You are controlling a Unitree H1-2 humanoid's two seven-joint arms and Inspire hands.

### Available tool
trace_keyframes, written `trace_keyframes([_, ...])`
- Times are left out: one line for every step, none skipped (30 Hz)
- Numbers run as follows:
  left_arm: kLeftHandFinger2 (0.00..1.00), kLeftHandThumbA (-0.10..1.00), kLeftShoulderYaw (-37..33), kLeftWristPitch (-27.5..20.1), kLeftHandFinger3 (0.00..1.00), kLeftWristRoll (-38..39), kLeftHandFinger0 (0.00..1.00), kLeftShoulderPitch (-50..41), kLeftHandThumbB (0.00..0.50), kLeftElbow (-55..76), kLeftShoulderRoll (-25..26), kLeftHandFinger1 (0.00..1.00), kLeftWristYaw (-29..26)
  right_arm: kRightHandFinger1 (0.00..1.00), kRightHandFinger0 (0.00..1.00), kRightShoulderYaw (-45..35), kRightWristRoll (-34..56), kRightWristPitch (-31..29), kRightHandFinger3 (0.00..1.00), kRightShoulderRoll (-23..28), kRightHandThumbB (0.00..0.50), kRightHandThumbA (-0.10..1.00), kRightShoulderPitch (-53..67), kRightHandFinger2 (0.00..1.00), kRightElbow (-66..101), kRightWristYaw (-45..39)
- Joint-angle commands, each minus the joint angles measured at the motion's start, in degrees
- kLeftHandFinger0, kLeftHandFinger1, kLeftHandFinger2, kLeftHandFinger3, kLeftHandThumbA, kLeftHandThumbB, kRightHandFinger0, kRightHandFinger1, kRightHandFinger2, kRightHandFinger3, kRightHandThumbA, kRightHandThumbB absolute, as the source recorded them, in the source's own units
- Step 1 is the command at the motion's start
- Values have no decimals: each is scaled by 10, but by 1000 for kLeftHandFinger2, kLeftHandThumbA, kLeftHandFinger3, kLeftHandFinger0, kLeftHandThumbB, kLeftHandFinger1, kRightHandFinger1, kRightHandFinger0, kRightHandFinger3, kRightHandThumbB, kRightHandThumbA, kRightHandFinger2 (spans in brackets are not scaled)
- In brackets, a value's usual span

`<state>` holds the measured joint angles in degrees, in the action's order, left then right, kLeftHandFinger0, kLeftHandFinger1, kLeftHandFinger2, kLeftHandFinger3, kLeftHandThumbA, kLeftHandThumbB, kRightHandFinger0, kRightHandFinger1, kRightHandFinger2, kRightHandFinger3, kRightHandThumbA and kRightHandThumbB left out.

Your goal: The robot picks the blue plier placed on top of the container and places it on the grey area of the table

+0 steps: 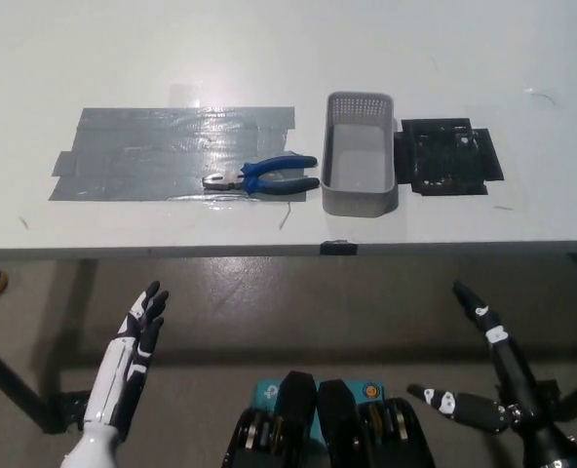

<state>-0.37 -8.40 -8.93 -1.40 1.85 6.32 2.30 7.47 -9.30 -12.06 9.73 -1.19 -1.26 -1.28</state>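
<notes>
Left hand (135, 336): white shell, slim segmented fingers with black inlays between segments, tapering white forearm behind it. Right hand (488, 375): black throughout, long thin fingers bearing small white patches, black wrist collar at its base.

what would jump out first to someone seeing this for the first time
The blue plier stands out, lying on the shiny grey area of the white table, just left of the empty grey container. Below the table edge, both hands are open: the white left hand at lower left, the black right hand at lower right.
</notes>
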Motion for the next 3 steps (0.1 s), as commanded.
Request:
trace_keyframes([1000, 1000, 1, -13, 1000, 11, 1000, 3, 78, 22, 1, 1000, -1, 1000, 1000, 2, 10, -31, 1000, -2, 210, 1000, -6, 1000, 8, -12])
trace_keyframes([1000, 1000, 0, -12, 1000, 7, 1000, 2, 81, 22, 2, 1000, -2, 1000, 1000, 2, 10, -31, 1000, -2, 208, 1000, -7, 1000, 9, -14])
trace_keyframes([1000, 1000, 0, -12, 1000, 7, 1000, 2, 81, 22, 2, 1000, -2, 1000, 1000, 2, 10, -31, 1000, -2, 208, 1000, -7, 1000, 9, -14])
